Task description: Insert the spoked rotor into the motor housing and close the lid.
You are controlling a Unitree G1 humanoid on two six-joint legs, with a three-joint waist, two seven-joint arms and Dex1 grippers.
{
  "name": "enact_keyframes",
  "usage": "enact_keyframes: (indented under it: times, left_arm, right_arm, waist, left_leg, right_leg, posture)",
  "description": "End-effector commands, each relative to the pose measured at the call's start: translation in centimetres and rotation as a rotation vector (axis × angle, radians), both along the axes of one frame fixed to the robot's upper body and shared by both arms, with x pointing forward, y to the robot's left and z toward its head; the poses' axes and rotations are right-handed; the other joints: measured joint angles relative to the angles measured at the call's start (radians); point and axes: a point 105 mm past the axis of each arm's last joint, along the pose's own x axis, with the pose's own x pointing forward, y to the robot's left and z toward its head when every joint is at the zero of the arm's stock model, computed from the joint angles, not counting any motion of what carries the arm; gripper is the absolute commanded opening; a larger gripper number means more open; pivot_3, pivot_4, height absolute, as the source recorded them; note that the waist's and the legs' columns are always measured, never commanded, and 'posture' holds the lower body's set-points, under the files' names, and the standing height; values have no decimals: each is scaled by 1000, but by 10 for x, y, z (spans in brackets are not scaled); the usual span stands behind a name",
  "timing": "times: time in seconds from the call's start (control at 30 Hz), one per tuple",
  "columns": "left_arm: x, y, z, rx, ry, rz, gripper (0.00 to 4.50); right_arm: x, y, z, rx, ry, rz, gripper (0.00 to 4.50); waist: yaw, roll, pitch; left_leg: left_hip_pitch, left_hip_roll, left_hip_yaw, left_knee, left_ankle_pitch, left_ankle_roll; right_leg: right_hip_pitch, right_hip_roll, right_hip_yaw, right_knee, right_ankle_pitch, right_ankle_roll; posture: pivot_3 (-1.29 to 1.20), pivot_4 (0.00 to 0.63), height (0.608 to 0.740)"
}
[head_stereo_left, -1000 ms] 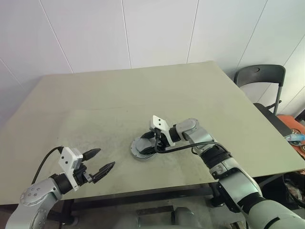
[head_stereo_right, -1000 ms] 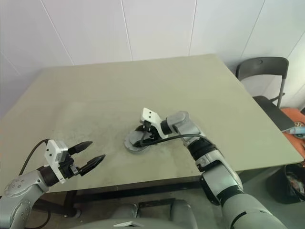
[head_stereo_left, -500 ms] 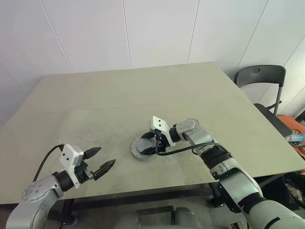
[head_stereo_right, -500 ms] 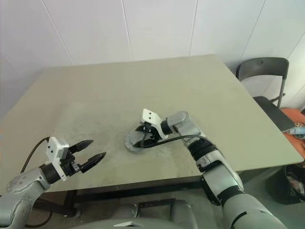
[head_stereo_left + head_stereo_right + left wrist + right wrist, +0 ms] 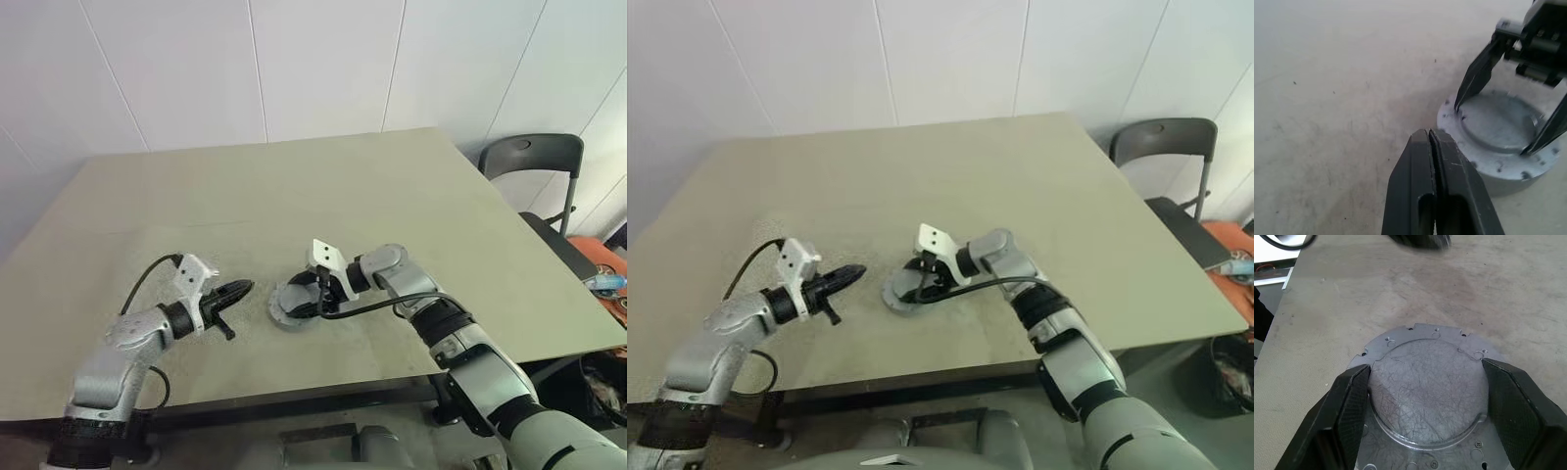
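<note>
A round grey lid with a notched flange and a raised flat centre lies on the table near its front middle. My right gripper reaches in from the right, and its two fingers sit against opposite sides of the raised centre, shut on it. My left gripper hovers just left of the lid, shut with nothing in it, and its tips stop a little short of the flange. The spoked rotor and the motor housing are hidden.
The pale green table stretches bare behind and to the left of the lid. Its front edge runs close below both arms. A dark chair stands off the right side, with an orange object on the floor beside it.
My left gripper has shut and swung forward and to the right, from the table's front-left edge to just beside the lid. The right gripper and the lid have kept still.
</note>
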Motion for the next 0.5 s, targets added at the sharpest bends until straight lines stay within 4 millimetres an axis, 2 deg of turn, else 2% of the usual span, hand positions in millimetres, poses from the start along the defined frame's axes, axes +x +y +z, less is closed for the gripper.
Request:
enact_keyframes:
  times: [0.03, 0.23, 0.5]
  left_arm:
    - [6, -9, -1, -4, -23, -27, 0]
    - [8, -20, -3, -57, -16, -47, 0]
    - [3, -29, -12, -42, 37, -99, 0]
  right_arm:
    - [-4, -3, -13, -45, 31, -8, 3223]
    - [-4, -3, -13, -44, 30, -10, 3223]
    - [-5, -2, -13, -45, 30, -7, 3223]
  waist:
    - [1, 0, 0]
    - [2, 0, 0]
    - [1, 0, 0]
  left_leg:
    - [0, 0, 0, 0, 0, 0]
    - [0, 0, -1, 0, 0, 0]
    - [0, 0, -1, 0, 0, 0]
  right_leg:
    - [0, 0, 0, 0, 0, 0]
    - [0, 0, 0, 1, 0, 0]
    - [0, 0, 0, 1, 0, 1]
  posture:
    - [0, 0, 740]
    - [0, 0, 740]
    - [0, 0, 740]
